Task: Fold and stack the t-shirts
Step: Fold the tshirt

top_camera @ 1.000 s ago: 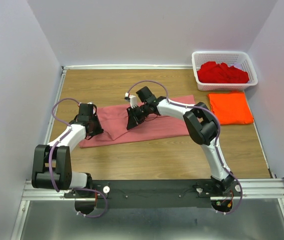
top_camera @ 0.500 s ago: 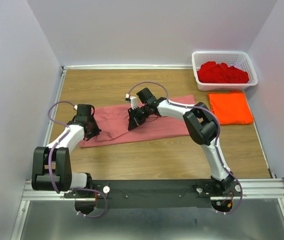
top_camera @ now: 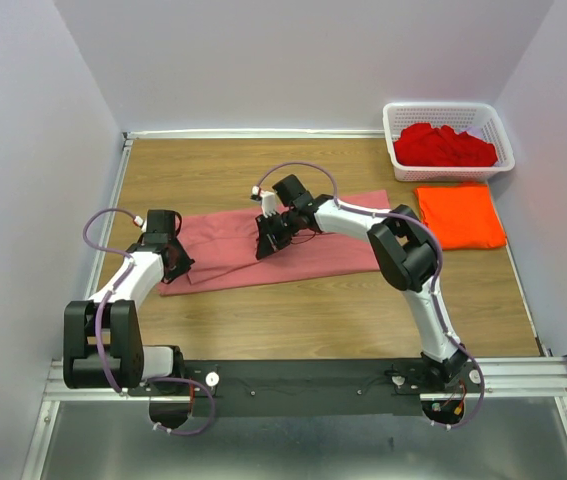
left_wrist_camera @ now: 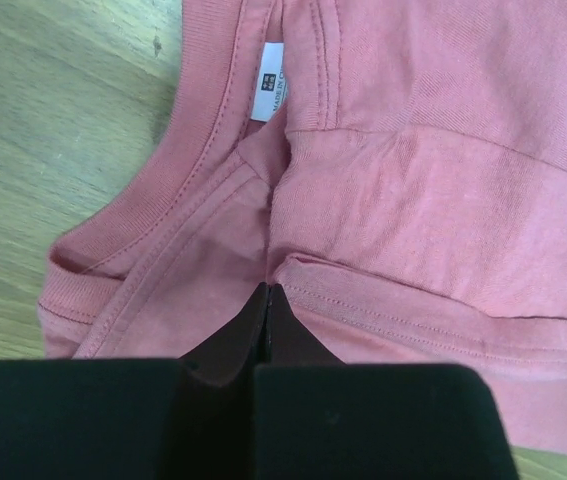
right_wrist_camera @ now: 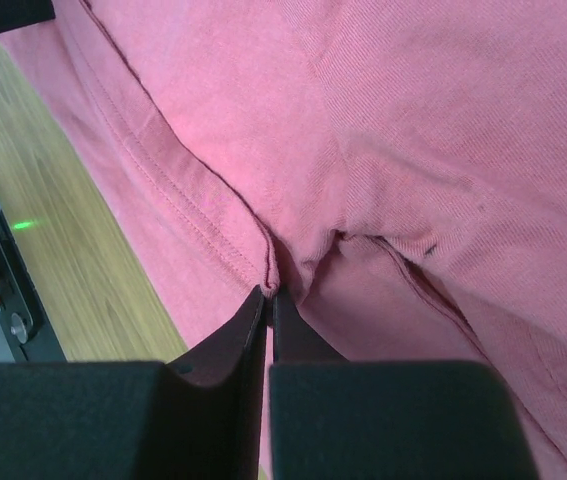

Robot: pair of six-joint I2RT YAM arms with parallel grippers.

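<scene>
The salmon-pink t-shirt (top_camera: 338,255) lies stretched across the middle of the table, partly folded lengthwise. My left gripper (top_camera: 175,263) is at its left end, shut on a fold of the cloth beside the collar and its label (left_wrist_camera: 271,82); the tips (left_wrist_camera: 267,292) pinch the pink shirt (left_wrist_camera: 443,150). My right gripper (top_camera: 265,243) is over the shirt's middle, shut on a stitched hem; its tips (right_wrist_camera: 269,292) pinch the pink shirt (right_wrist_camera: 413,120). A folded bright orange t-shirt (top_camera: 460,215) lies at the right. Deep red t-shirts (top_camera: 445,146) fill the basket.
The white lattice basket (top_camera: 395,140) stands at the back right corner, just behind the orange shirt. Walls close in the table on the left, back and right. Bare wood (top_camera: 313,320) shows in front of the pink shirt, and the arms' mounting rail (top_camera: 313,378) runs along the near edge.
My left gripper has moved left and a little to the front, drawing the pink shirt's left end with it. My right gripper has stayed nearly still, holding the cloth.
</scene>
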